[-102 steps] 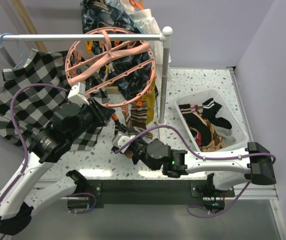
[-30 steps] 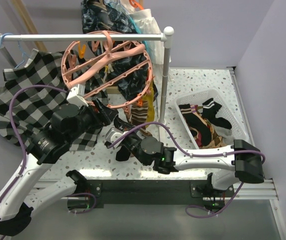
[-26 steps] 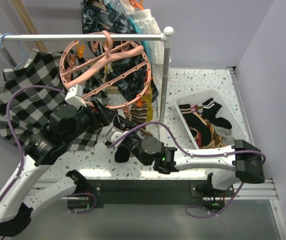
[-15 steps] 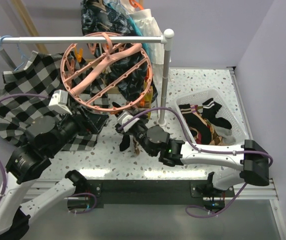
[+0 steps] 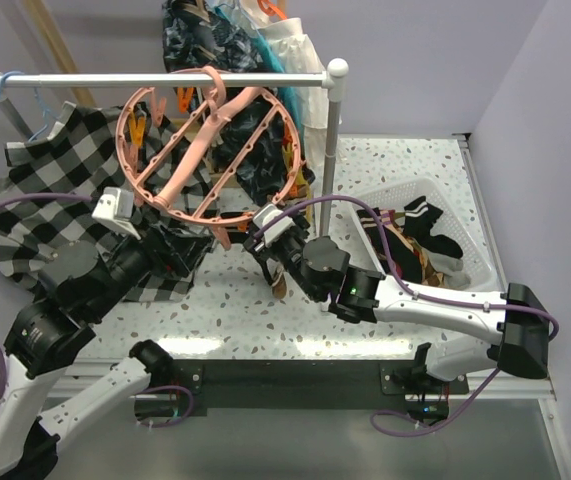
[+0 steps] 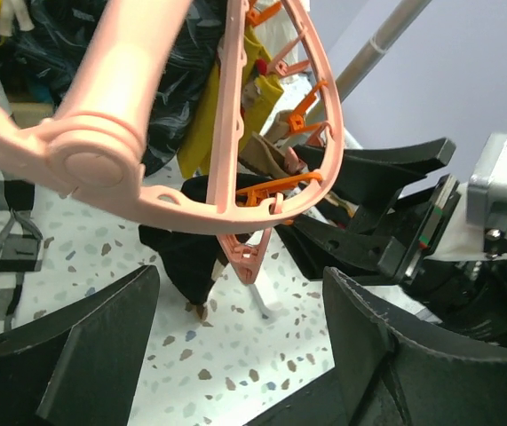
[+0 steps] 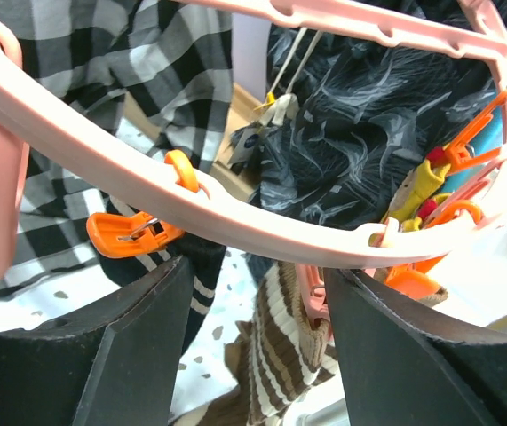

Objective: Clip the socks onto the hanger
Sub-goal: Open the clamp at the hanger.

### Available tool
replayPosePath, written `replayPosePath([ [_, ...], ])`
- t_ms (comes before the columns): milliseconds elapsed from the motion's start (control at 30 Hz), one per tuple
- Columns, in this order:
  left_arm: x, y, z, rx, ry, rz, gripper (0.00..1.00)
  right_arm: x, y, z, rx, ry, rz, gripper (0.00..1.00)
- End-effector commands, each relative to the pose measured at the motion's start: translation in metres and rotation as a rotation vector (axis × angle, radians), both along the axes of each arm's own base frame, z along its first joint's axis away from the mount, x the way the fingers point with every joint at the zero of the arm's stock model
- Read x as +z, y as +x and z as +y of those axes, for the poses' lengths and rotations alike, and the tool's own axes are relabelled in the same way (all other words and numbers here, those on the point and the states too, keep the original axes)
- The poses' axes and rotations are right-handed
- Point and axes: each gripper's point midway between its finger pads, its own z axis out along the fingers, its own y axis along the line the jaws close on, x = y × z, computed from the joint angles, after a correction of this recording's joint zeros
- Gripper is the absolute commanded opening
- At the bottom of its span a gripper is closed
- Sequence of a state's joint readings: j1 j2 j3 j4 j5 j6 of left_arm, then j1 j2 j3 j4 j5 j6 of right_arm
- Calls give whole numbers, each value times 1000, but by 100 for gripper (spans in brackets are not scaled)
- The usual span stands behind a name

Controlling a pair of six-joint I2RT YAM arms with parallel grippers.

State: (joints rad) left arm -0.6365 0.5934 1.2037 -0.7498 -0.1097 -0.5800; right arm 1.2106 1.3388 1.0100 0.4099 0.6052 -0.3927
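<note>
The salmon-pink round hanger hangs from the white rail, tilted. My left gripper is open just below its near rim, holding nothing. In the left wrist view a pink clip dangles above the open left gripper, beside a hanging black sock and a yellow sock. My right gripper is open under the rim too. In the right wrist view a brown, cream-striped sock hangs from a pink clip between the right gripper's spread fingers. A black striped sock hangs under an orange clip.
A white basket at the right holds several more socks. The black-and-white checkered shirt hangs at the left of the rail, whose right post stands just behind my right gripper. Dark bags hang behind.
My right gripper has opened and moved right, closer to the rail post. The left arm has drawn back to the left. The hanger has swung and turned.
</note>
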Motion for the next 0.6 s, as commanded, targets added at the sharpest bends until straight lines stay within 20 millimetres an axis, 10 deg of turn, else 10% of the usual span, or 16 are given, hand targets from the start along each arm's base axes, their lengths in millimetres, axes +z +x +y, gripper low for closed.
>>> replayPosePath([
  [0,-8,9,-17,-83,72,-71,79,29,-5,3,36,87,5,64],
  [567,-11,20,-22,-90,60,-428,79,33,-6,0,49,101,10,64],
])
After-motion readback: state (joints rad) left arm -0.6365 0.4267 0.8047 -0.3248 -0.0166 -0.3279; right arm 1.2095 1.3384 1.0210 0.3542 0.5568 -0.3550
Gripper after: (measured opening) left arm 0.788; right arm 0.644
